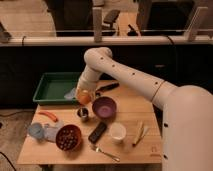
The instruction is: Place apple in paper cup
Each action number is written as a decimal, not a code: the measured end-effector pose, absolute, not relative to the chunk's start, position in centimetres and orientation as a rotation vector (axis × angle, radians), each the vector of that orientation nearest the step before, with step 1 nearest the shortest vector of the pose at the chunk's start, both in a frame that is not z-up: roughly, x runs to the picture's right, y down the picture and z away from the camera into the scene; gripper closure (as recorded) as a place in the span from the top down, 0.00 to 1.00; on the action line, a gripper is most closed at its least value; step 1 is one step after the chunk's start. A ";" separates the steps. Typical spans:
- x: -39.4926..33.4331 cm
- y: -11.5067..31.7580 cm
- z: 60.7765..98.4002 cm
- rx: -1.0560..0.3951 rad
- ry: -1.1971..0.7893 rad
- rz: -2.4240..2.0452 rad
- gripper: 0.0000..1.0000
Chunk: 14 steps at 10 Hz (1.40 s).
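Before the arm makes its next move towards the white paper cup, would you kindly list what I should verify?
1. Grip: ok. The pincer is shut on the apple, raised off the table beside the green tray.
2. Paper cup upright, mouth up: ok.
3. Cup interior free: ok, nothing shows inside.
4. Apple above the cup: not ok, the cup stands nearer the front edge.
5. Low path clear: not ok, the purple bowl and metal cup stand between.
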<state>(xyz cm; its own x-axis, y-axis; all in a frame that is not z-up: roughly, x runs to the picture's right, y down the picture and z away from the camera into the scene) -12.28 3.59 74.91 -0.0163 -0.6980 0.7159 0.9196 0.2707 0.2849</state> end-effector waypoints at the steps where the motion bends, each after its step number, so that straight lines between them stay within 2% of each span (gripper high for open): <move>1: -11.8 4.2 74.3 -0.329 -0.908 -1.320 0.02; 14: -6.2 9.6 70.9 -0.496 -0.899 -1.234 0.02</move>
<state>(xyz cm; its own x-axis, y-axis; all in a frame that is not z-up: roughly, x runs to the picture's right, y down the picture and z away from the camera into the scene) -6.22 9.65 70.93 0.0643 -0.5890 0.8056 0.9473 0.2900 0.1364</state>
